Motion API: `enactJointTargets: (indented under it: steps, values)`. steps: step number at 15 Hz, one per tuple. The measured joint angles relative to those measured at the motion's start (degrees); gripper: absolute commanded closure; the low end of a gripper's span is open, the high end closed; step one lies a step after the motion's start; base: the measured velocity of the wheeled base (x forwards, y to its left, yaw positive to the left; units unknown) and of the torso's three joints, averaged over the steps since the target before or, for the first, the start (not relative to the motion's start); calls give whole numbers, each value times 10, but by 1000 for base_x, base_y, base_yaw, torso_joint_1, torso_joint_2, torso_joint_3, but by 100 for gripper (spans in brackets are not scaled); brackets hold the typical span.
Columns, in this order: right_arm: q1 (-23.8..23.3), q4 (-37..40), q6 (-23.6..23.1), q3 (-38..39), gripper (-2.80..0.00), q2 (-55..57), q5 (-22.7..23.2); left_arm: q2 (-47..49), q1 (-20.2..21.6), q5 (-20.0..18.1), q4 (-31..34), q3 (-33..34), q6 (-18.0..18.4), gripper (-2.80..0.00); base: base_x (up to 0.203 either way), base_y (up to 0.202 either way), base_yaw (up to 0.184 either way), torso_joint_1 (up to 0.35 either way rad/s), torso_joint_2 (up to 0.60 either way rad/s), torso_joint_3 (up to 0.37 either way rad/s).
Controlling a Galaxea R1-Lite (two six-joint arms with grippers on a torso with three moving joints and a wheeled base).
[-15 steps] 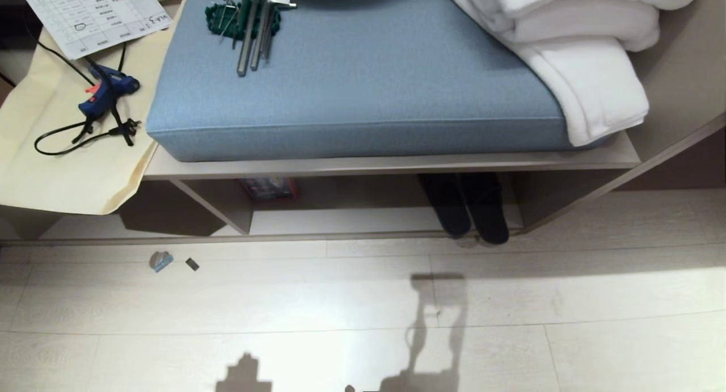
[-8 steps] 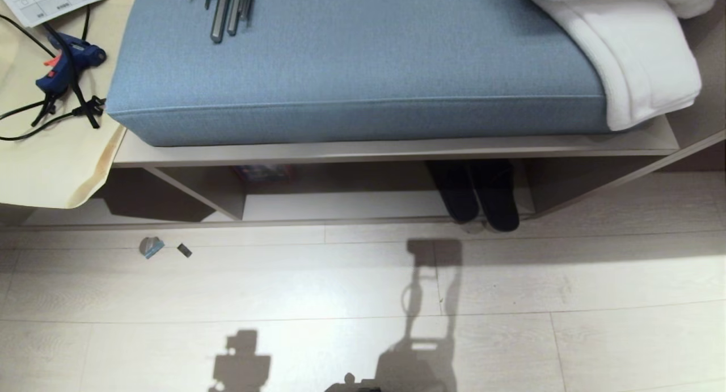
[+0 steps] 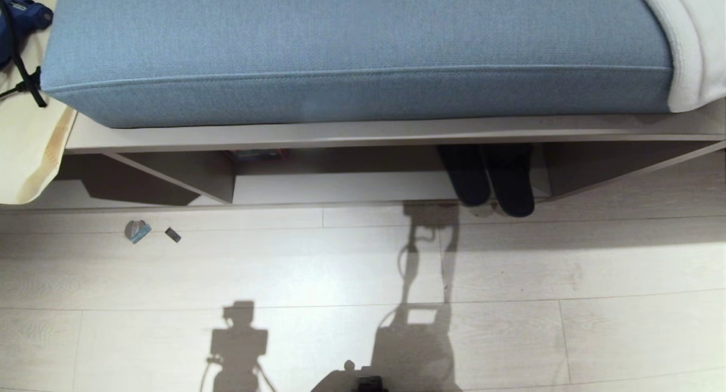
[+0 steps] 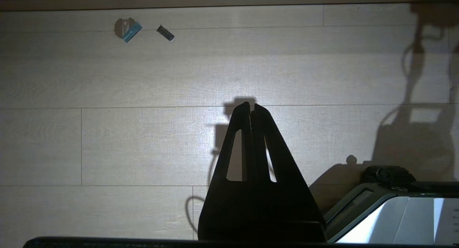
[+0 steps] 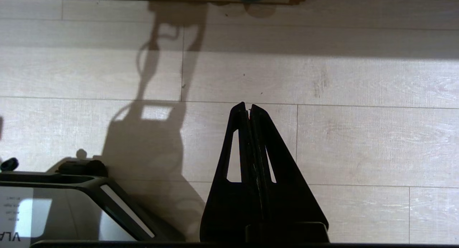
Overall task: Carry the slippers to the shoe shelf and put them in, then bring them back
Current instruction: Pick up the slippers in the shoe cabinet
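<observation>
Slippers (image 3: 494,182) in shoe shelf (image 3: 340,188) under blue cushion (image 3: 351,51); both pincers (image 4: 251,106) (image 5: 248,106) together, empty.

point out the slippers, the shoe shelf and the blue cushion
slippers (image 3: 492,179), head view, on the toes of the pair
shoe shelf (image 3: 340,186), head view, on its bare pale bottom board
blue cushion (image 3: 351,46), head view, on its top face

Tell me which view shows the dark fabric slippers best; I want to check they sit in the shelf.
The head view: the pair of dark fabric slippers lies side by side in the taupe laminate shoe shelf, toes poking past its front edge. The right wrist view catches only rounded dark tips at its border, probably their toes; the left wrist view shows none.
</observation>
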Motion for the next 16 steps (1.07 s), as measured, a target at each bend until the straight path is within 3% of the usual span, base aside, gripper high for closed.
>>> enactJointTargets:
  steps: [16]
  values:
    - [0, 1, -3, 0, 0, 0, 1, 0, 0, 0, -1, 1, 0, 0, 0, 0, 0, 2, 3, -198]
